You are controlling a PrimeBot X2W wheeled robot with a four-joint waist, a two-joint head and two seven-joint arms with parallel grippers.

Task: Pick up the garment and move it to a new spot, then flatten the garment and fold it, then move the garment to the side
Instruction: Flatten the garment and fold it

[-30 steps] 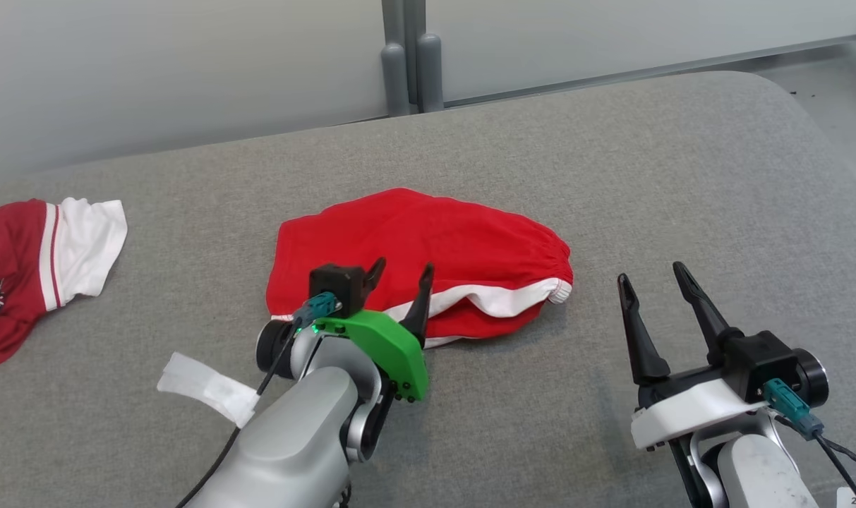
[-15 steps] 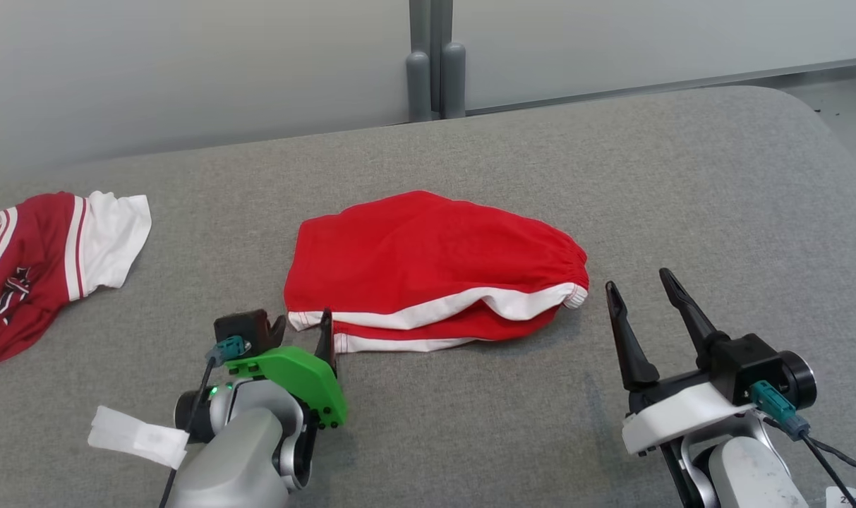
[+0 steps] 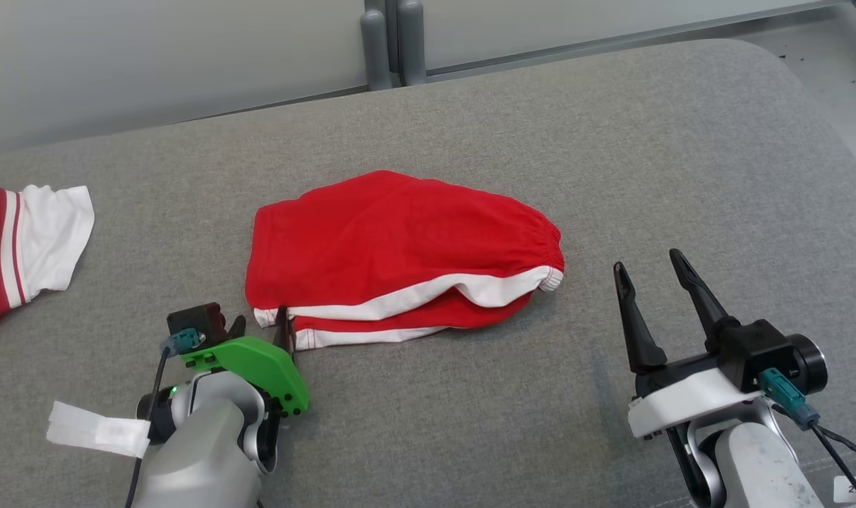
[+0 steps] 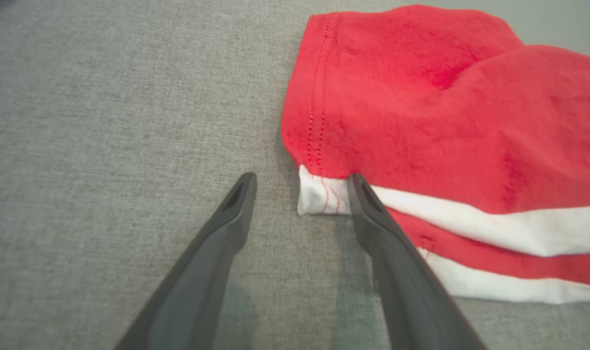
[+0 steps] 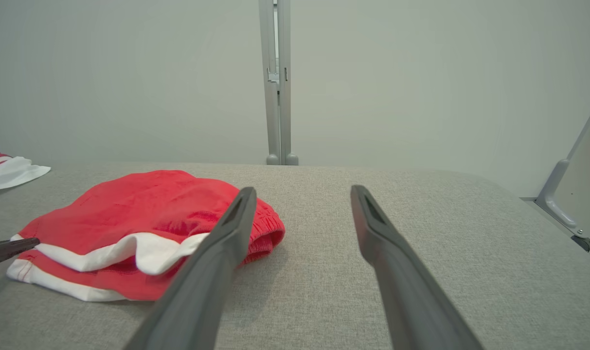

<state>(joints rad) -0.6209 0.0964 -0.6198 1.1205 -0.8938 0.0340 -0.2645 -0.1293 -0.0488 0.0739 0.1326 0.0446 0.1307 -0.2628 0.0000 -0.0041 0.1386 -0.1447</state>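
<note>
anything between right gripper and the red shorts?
No, just bare grey fabric surface between the right gripper and the red shorts, per the head view.

A grey fabric-covered desk (image 3: pixel 611 141) stood before pale wall panels (image 5: pixel 129 73) joined by a grey post (image 5: pixel 277 82), in even light.

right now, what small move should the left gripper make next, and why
Likely nudge the left gripper toward the red shorts so their white hem corner sits centred between its open fingers, then close; that corner now lies against one finger.
</note>
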